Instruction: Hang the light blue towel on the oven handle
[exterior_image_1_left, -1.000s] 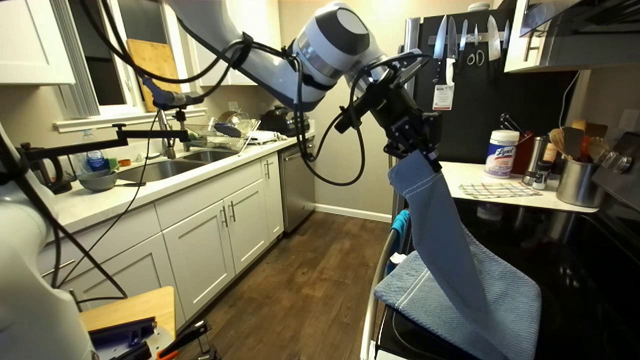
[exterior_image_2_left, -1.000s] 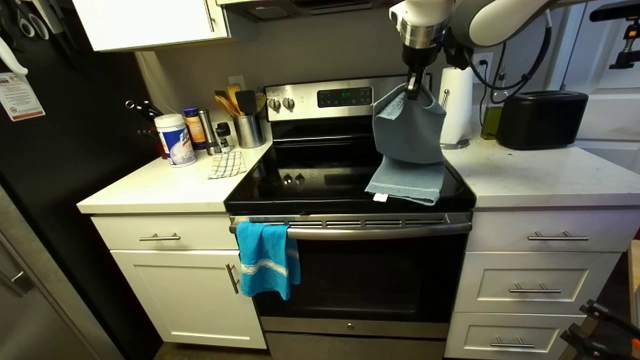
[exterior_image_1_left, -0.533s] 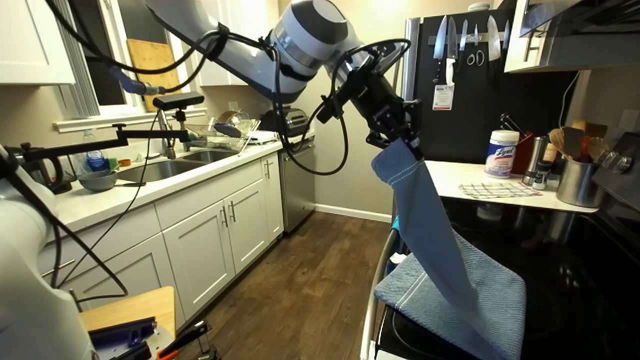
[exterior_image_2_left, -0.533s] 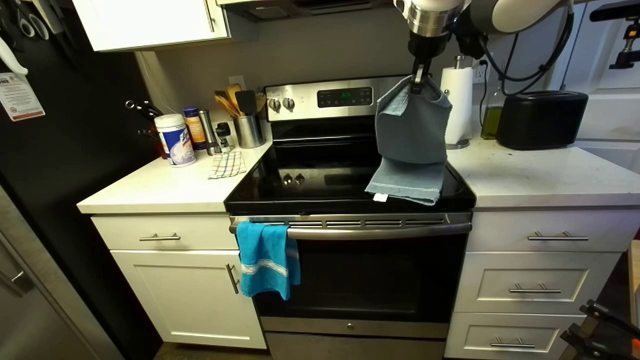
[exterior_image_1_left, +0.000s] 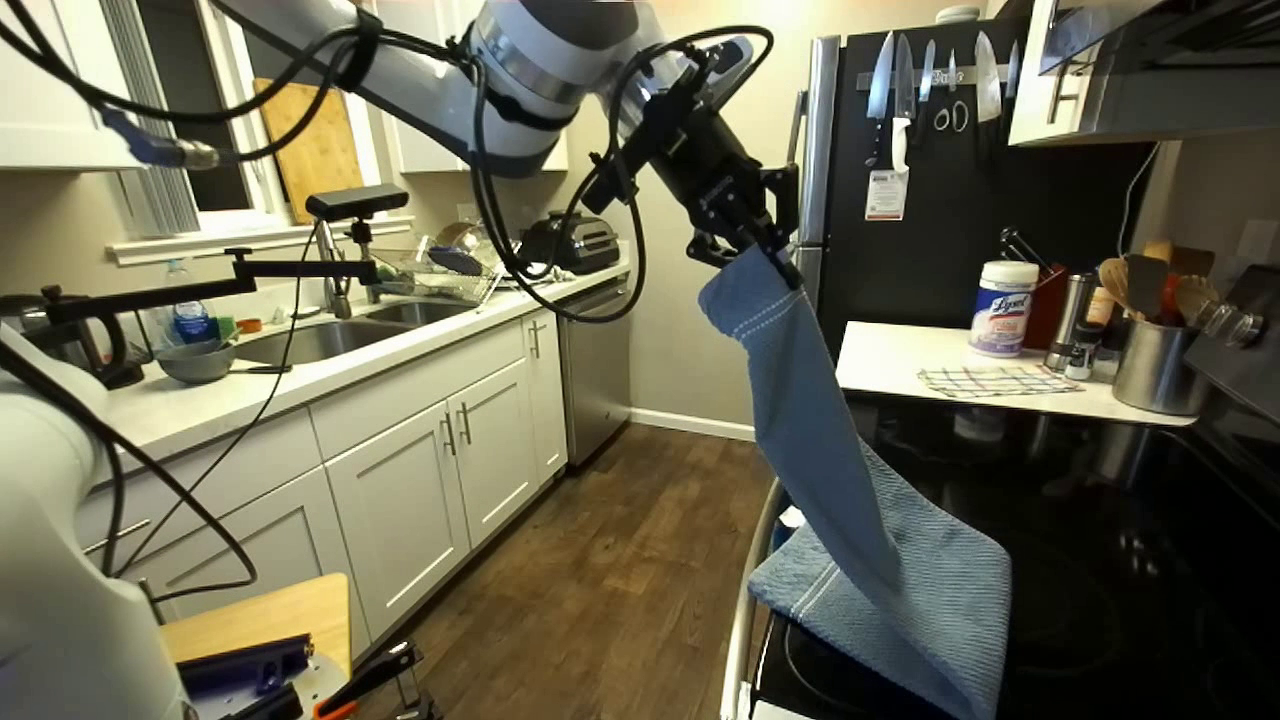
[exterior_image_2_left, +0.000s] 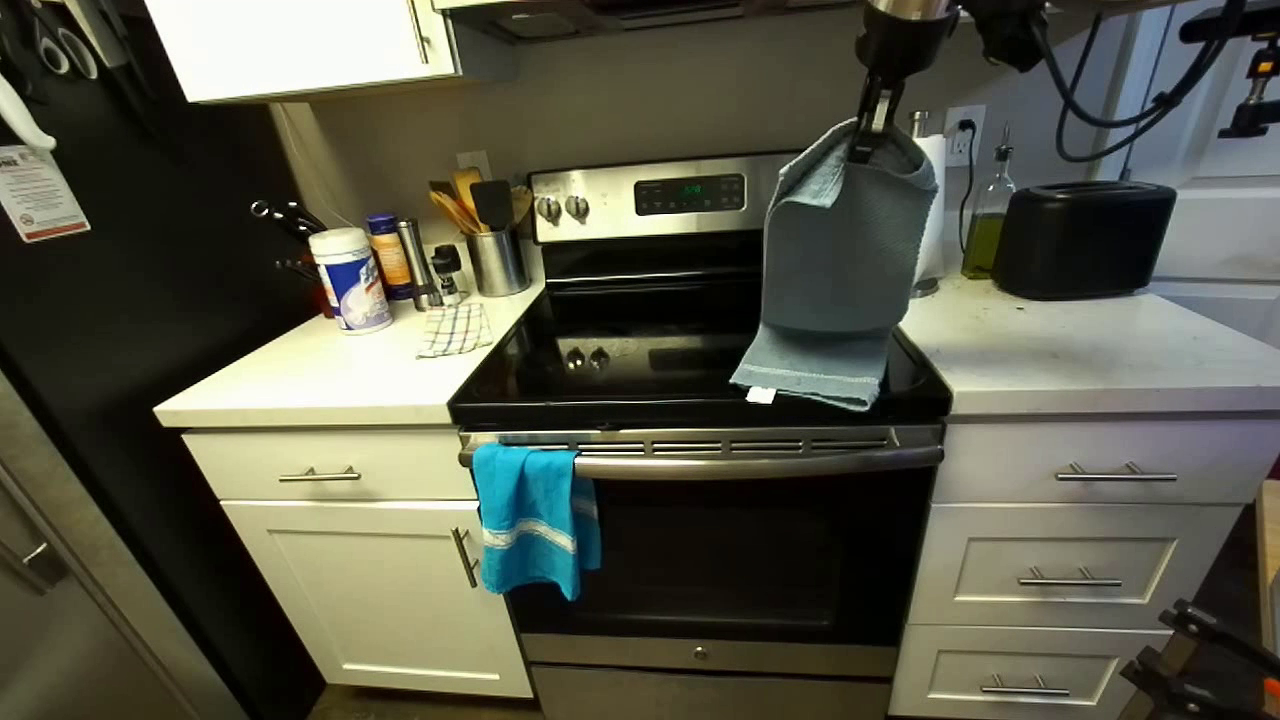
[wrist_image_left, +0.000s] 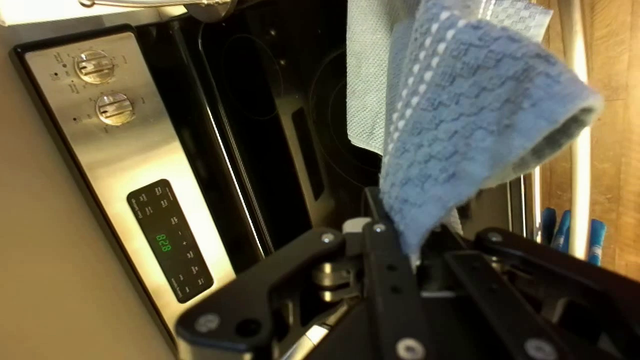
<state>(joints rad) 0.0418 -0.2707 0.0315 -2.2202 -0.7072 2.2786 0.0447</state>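
- One end of the light blue towel (exterior_image_2_left: 840, 260) clamped in my pincer (exterior_image_2_left: 868, 145), higher than the oven handle (exterior_image_2_left: 740, 467).
- Its length slants down behind that handle (not over it).

You've got a Lysol canister (exterior_image_2_left: 350, 290) on your counter (exterior_image_2_left: 300, 385), checked cloth (exterior_image_2_left: 455, 331) near it, steel utensil crock (exterior_image_2_left: 497, 265) near the cloth. Other counter section (exterior_image_2_left: 1100, 350) has your black toaster (exterior_image_2_left: 1085, 245), glass bottle (exterior_image_2_left: 985, 235) just beside it. On your fridge (exterior_image_1_left: 1000, 190): knives (exterior_image_1_left: 904, 75) on a strip (exterior_image_1_left: 966, 76), scissors (exterior_image_1_left: 951, 117) beside them. Grey bowl (exterior_image_1_left: 195, 364) beside your sink (exterior_image_1_left: 330, 343).
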